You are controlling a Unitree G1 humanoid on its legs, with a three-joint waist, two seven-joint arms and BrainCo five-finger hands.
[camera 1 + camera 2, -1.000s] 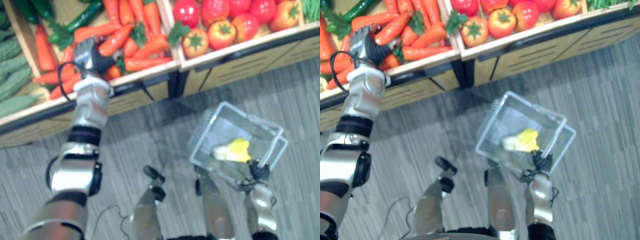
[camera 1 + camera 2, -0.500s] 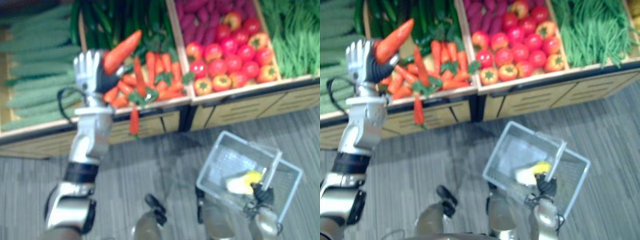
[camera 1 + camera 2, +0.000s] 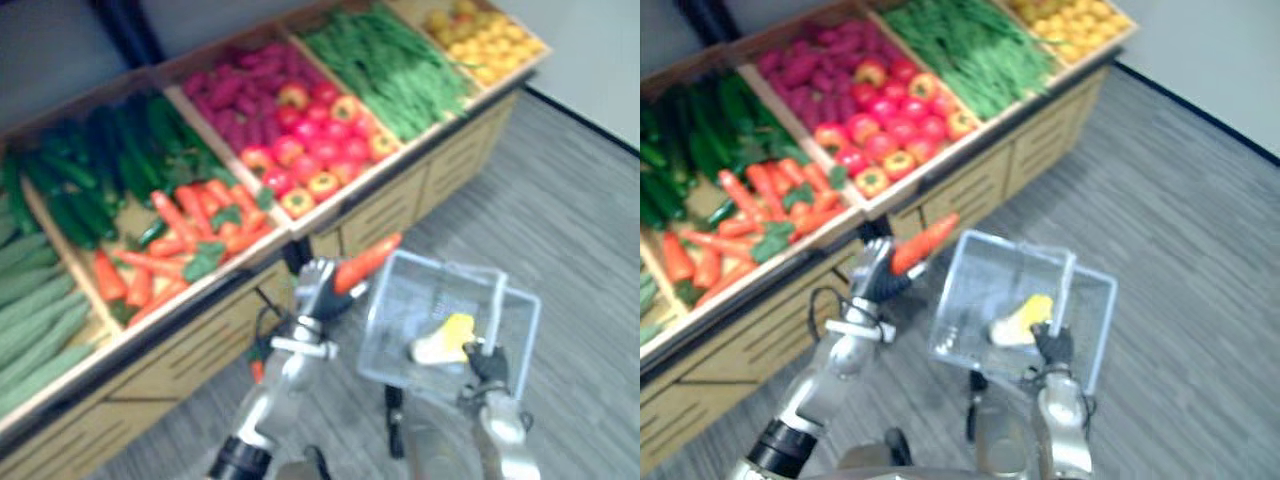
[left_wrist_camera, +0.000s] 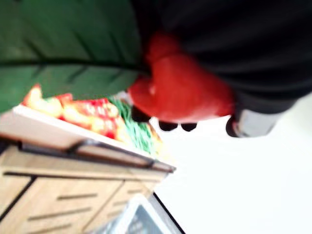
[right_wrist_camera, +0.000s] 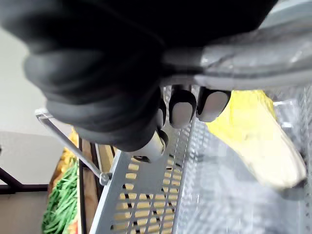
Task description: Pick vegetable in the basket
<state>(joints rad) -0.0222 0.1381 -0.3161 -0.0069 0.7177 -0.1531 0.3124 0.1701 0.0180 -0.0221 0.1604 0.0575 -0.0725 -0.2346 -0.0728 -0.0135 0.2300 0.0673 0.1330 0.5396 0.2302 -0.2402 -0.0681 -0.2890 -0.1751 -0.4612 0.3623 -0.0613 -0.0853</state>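
My left hand [image 3: 314, 291] is shut on an orange carrot [image 3: 366, 263] and holds it just left of the clear wire basket's rim [image 3: 385, 297]. In the left wrist view the carrot [image 4: 180, 90] sits against the palm under dark fingertips [image 4: 168, 126]. My right hand [image 3: 489, 364] is shut on the basket's handle [image 3: 495, 310] and keeps the basket [image 3: 962, 280] in the air over the floor. A yellow and white vegetable [image 3: 443, 340] lies inside; the right wrist view shows the vegetable [image 5: 253, 139] past the fingers [image 5: 183, 106].
A wooden produce stand [image 3: 380, 200] runs behind, with bins of carrots [image 3: 170, 250], dark cucumbers [image 3: 90, 170], tomatoes [image 3: 300, 150], green beans [image 3: 385, 65] and yellow fruit [image 3: 485, 30]. Grey plank floor [image 3: 570, 220] lies to the right.
The camera view has swung. My left hand has carried the carrot from above the carrot bin down and right to the basket's rim. The right hand still holds the basket.
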